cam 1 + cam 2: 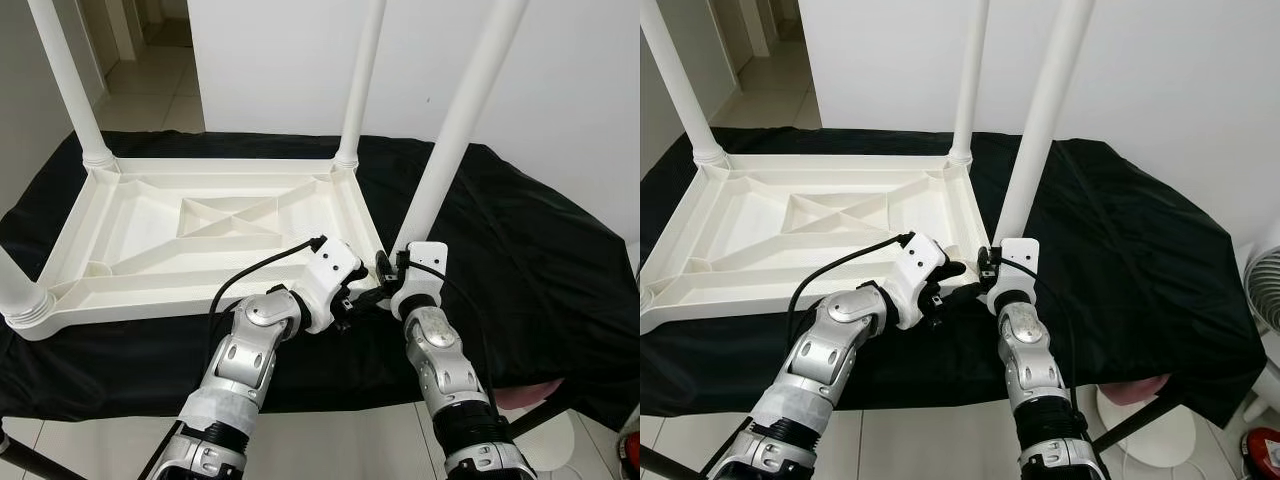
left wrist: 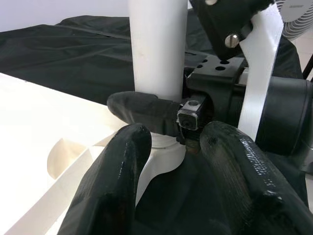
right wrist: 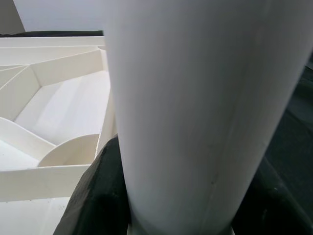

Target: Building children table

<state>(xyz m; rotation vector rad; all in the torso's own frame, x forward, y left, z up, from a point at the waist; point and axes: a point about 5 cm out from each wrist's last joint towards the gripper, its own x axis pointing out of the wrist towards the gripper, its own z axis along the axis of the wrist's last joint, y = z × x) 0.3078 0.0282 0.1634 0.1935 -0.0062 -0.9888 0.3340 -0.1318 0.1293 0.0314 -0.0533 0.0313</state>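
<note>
Your right hand [image 1: 985, 272] pinches the leg [image 1: 1038, 130] at frame centre; left hand [image 1: 945, 292] spread beside it, tabletop [image 1: 790, 235] upside-down on black cloth [image 1: 1120, 250].

You will find nothing readable here: the white table top [image 1: 210, 235], its legs [image 1: 455, 130], the black cloth [image 1: 530, 260] and both arms carry no legible text, label, brand, number or sign.

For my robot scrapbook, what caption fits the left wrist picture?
Right gripper clamps the white table leg near its base, left gripper open nearby.
</note>
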